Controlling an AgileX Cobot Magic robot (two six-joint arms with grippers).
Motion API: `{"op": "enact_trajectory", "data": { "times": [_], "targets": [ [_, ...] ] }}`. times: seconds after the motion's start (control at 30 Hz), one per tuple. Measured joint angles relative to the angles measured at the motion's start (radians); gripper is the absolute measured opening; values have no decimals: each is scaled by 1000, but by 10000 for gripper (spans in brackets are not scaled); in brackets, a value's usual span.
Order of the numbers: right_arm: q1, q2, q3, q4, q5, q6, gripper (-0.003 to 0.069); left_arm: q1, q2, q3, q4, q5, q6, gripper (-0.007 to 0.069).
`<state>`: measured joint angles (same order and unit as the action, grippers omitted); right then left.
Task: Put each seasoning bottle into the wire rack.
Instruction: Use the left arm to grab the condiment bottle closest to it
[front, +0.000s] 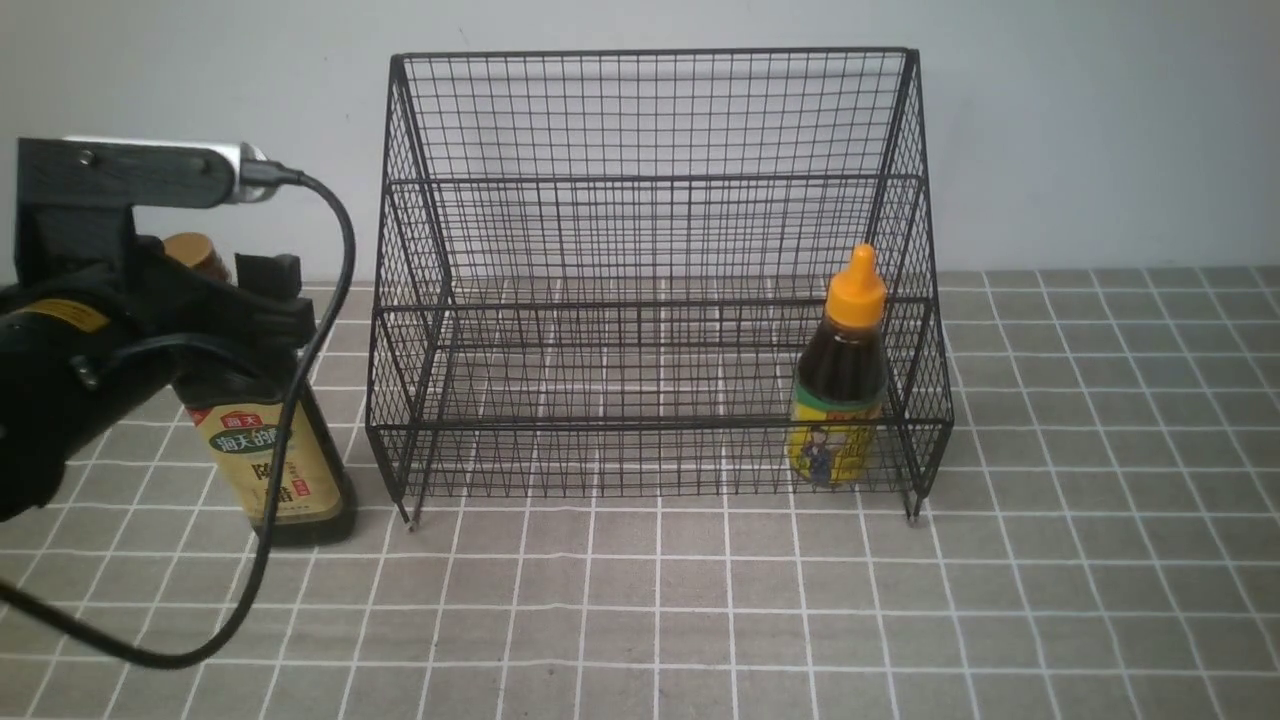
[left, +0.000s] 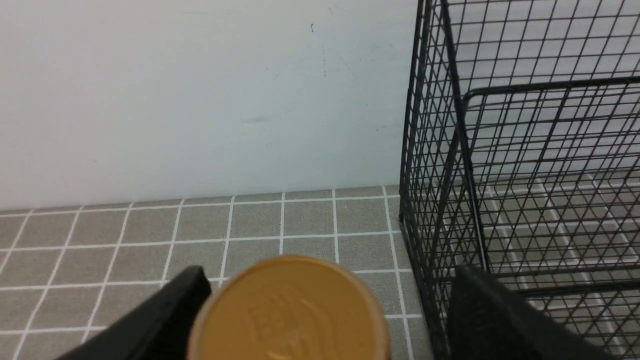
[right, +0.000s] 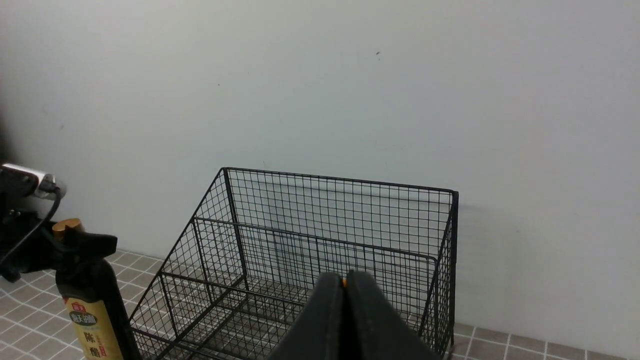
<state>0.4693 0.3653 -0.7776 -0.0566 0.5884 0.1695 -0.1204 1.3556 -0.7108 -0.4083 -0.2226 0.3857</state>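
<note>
– Two tiers on the wire rack (front: 650, 250): stepped, sides sloping, small feet on the tiled table (front: 1100, 560), back toward the wall (front: 1100, 130). Largest item logged. Left arm?

– On the left arm, the left gripper (left: 330, 274) sits at the shoulder of the tall bottle (front: 290, 480). Wrist view: black fingers (left: 165, 320) stand apart on either side of the gold cap (left: 287, 310), one close against it, the other with a gap. Whether they pinch the body lower down, cannot tell. Bottle upright, base on the table.

– Position against the rack?

– Outside it, just beside the left front foot, not touching. Top rim stands well above the cap. The lower front rail sits low, below the bottle's shoulder.

– Second bottle?

– The short bottle (front: 838, 400), orange nozzle, yellow label, is upright in the lower tier at the right end, by the side mesh. Bare mesh floor runs from it across to the left wall of the rack.

– Right arm?

– Outside the front view. Its own camera shows the right gripper (right: 345, 280) with fingers pressed together, holding nothing, raised before the rack. Orange speck at the tips, too small to name.
</note>
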Motion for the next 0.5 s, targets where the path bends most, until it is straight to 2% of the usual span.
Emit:
{"op": "enact_trajectory", "data": {
  "times": [0.07,0.13,0.2,0.5],
  "targets": [
    [0,0,0,0,0,0,-13,0,9,0,-1,-4,0,499],
    [0,0,0,0,0,1,-13,0,13,0,-1,-13,-1,369],
    [0,0,0,0,-1,1,-13,0,13,-1,-12,-21,-9,308],
    [0,0,0,1,-2,1,-14,-2,-27,-21,-23,35,107,303]
  ]
}}
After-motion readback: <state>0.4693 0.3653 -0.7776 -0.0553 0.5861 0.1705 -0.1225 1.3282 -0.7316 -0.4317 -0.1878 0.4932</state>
